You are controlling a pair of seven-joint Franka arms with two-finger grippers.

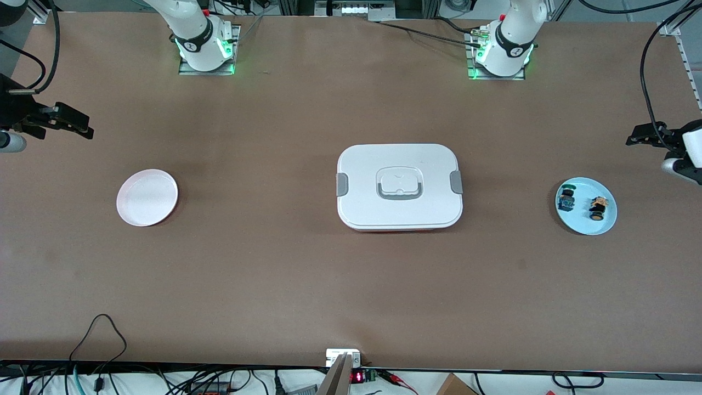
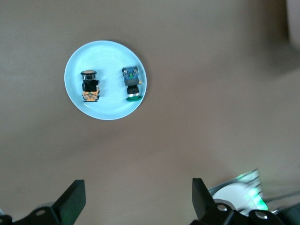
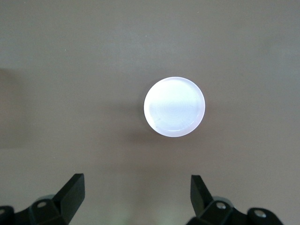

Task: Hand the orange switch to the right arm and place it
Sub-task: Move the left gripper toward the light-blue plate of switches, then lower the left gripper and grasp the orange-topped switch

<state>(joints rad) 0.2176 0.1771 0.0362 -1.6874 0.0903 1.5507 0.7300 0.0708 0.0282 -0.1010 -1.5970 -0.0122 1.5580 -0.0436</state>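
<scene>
The orange switch [image 1: 599, 207] lies on its side on a light blue plate [image 1: 586, 226] at the left arm's end of the table. It also shows in the left wrist view [image 2: 90, 86] on the plate [image 2: 105, 56]. My left gripper [image 1: 636, 137] [image 2: 138, 187] is open and empty, up in the air over the table's end beside that plate. My right gripper [image 1: 82, 129] [image 3: 137, 183] is open and empty, up over the right arm's end of the table. It is apart from a white plate [image 1: 147, 197] [image 3: 174, 107].
A second small switch with a green cap and blue body [image 1: 567, 198] [image 2: 131, 84] lies on the blue plate beside the orange one. A white lidded box [image 1: 399, 186] with grey clasps stands at the table's middle. Cables lie along the front edge.
</scene>
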